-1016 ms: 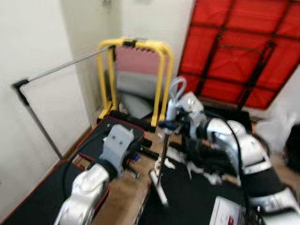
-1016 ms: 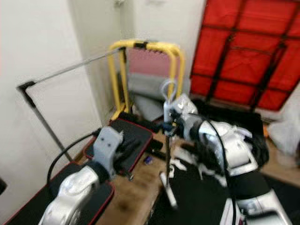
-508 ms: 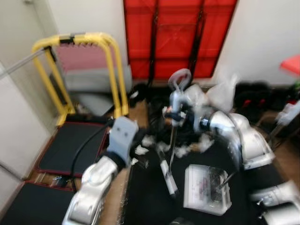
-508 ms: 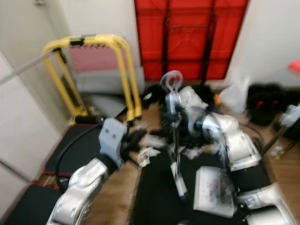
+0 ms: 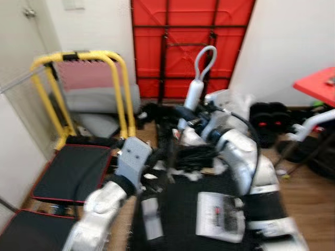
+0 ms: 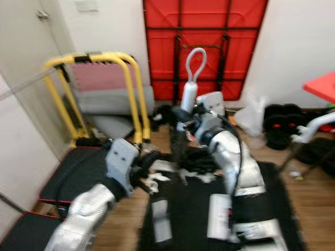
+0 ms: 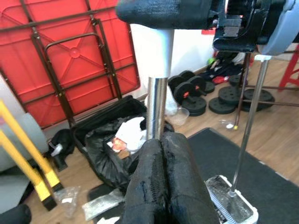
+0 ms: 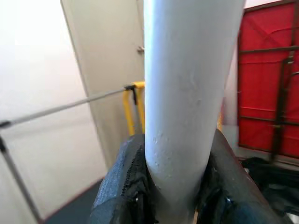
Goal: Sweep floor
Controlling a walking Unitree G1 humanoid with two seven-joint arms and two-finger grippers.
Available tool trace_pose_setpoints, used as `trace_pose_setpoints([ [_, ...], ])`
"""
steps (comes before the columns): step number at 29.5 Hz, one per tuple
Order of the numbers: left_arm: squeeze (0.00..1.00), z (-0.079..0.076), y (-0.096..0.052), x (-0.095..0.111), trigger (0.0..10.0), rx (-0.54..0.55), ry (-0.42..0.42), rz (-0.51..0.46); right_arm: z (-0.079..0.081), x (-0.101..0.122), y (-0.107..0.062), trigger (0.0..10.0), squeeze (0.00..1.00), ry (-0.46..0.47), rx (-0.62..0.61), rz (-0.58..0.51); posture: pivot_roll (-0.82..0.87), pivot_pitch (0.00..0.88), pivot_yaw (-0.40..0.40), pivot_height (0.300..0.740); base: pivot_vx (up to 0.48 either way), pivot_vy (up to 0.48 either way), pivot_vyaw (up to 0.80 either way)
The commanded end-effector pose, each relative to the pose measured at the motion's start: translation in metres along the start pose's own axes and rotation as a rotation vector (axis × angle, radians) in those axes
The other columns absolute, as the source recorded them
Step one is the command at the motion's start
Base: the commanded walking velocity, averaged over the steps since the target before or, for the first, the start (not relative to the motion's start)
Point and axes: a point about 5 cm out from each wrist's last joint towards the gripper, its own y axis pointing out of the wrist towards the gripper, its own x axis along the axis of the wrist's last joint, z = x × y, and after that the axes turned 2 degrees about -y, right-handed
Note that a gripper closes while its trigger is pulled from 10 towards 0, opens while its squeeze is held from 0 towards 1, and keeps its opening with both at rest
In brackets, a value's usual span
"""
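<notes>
On your left, the left gripper [image 7: 163, 182] has its fingers pressed together just below the broom's metal pole, gripping nothing. Centre, your right gripper [image 8: 175, 196] is clamped on the broom [image 6: 189, 86], grey handle with loop top, upright over the black mat [image 6: 188, 209]. Mid-sweep, I judge; next, draw its head across the paper scraps [image 6: 157, 180].
</notes>
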Motion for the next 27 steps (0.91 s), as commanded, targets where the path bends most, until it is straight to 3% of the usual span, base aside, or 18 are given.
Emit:
trace_pose_setpoints([
  [1,0.0,0.001,-0.0001,-0.0018,10.0,0.029,0.001,0.002,-0.0062,0.0135,-0.0004,10.0,0.0,-0.053,-0.041,-0.053,-0.11,0.0,-0.05,0.74,0.0,0.0,0.0],
  [4,0.0,0.0009,0.0,-0.0017,10.0,0.03,-0.001,0.0,-0.007,0.013,0.0002,10.0,0.0,-0.058,-0.055,-0.057,-0.11,0.0,-0.05,0.74,0.0,0.0,0.0],
  [5,0.0,0.0008,0.0,-0.0016,10.0,0.03,-0.002,-0.001,-0.0077,0.0136,0.0005,0.0,0.0,-0.063,-0.063,-0.066,-0.11,0.0,-0.051,0.74,0.0,0.0,0.0],
  [16,0.0,0.0004,-0.0001,-0.0015,10.0,0.025,-0.006,-0.003,-0.0074,0.0149,0.0008,0.0,0.0,-0.069,-0.063,-0.085,-0.11,0.0,-0.051,0.74,0.0,0.0,0.0],
  [17,0.0,0.0005,-0.0002,-0.0014,10.0,0.025,-0.006,-0.004,-0.0069,0.0144,0.0011,0.4,0.0,-0.075,-0.063,-0.079,-0.11,0.0,-0.052,0.74,0.0,0.0,0.0],
  [18,0.0,0.0007,-0.0004,-0.0013,10.0,0.025,-0.009,-0.005,-0.0066,0.0129,0.0016,10.0,0.0,-0.09,-0.064,-0.063,-0.11,0.0,-0.051,0.74,0.0,0.0,0.0],
  [23,0.0,0.0022,-0.0006,-0.0017,10.0,0.038,-0.03,-0.007,-0.0058,0.0101,0.0021,10.0,0.0,-0.125,-0.064,-0.035,-0.11,0.0,-0.053,0.74,0.0,0.0,0.0],
  [24,0.0,0.0061,-0.0003,-0.0032,10.0,0.077,-0.063,0.003,-0.0051,0.0084,0.0019,10.0,0.0,-0.136,-0.06,-0.029,-0.11,0.0,-0.054,0.74,0.0,0.48,0.0],
  [27,0.0,0.0091,-0.0001,-0.0046,10.0,0.101,-0.053,0.018,-0.0046,0.007,0.0016,10.0,0.0,-0.138,-0.058,-0.026,-0.1,0.0,-0.055,0.74,0.0,0.48,0.0],
])
